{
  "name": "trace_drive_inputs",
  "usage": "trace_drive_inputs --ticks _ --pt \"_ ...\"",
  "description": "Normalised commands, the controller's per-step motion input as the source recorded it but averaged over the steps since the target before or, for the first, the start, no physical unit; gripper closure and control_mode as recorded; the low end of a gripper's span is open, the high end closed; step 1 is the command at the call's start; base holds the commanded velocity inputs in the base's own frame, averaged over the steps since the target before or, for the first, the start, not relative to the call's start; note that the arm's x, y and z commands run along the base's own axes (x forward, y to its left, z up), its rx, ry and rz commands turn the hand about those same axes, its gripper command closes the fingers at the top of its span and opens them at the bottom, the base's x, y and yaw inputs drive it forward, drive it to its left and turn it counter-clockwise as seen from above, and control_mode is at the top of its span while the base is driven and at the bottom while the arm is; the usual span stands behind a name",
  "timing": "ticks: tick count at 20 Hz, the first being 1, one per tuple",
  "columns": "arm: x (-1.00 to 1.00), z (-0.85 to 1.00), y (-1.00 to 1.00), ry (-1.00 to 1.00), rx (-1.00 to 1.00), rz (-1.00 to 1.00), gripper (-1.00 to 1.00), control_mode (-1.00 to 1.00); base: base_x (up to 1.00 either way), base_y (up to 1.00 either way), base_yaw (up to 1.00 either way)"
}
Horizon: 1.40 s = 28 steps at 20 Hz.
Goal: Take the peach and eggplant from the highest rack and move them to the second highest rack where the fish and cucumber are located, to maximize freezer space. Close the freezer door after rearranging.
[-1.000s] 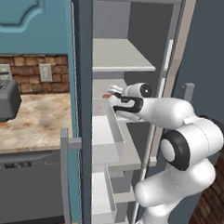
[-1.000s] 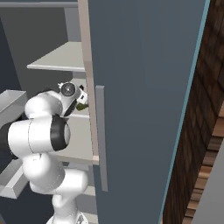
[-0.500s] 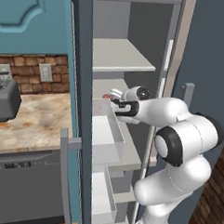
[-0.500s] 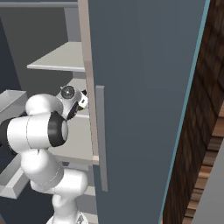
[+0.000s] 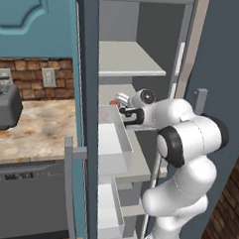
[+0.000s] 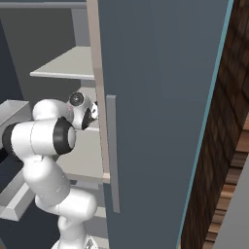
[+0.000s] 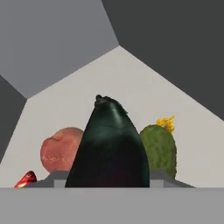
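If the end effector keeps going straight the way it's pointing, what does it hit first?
The end effector is shut on the eggplant, so the eggplant leads. Straight ahead lies bare shelf, then probably the freezer's back wall. The peach and cucumber flank it, though depth is unclear.

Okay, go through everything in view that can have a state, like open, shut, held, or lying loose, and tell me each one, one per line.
Freezer door: open, swung wide.
Pincer: shut on the eggplant, inside the freezer over the second highest rack.
Eggplant: held, dark body standing up between the fingertips.
Peach: loose on the rack, beside the eggplant.
Cucumber: loose on the rack, on the eggplant's other side.
Highest rack: what shows of it is bare.
Drawer: pulled out.
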Motion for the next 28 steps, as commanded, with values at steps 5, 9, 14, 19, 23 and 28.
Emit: trace_drive_inputs --ticks 5,9,14,19,23,28 --pt "0.28 -0.02 0.02 0.1 0.0 -0.03 -1.0 -1.0 0.0 0.0 0.0" --pt "0.01 0.0 0.0 0.03 0.0 0.0 -1.0 -1.0 0.0 0.0 0.0" --pt "-0.08 0.04 -0.12 0.0 0.0 0.0 -1.0 -1.0 0.0 0.0 0.0" --pt "-0.66 0.26 -0.49 -0.09 0.0 0.0 -1.0 -1.0 0.0 0.0 0.0" --pt "-0.95 0.33 -0.49 -0.14 0.01 0.0 -1.0 -1.0 0.0 0.0 0.0" --pt "-1.0 0.9 -0.14 -0.03 0.11 0.05 -1.0 -1.0 0.0 0.0 0.0"
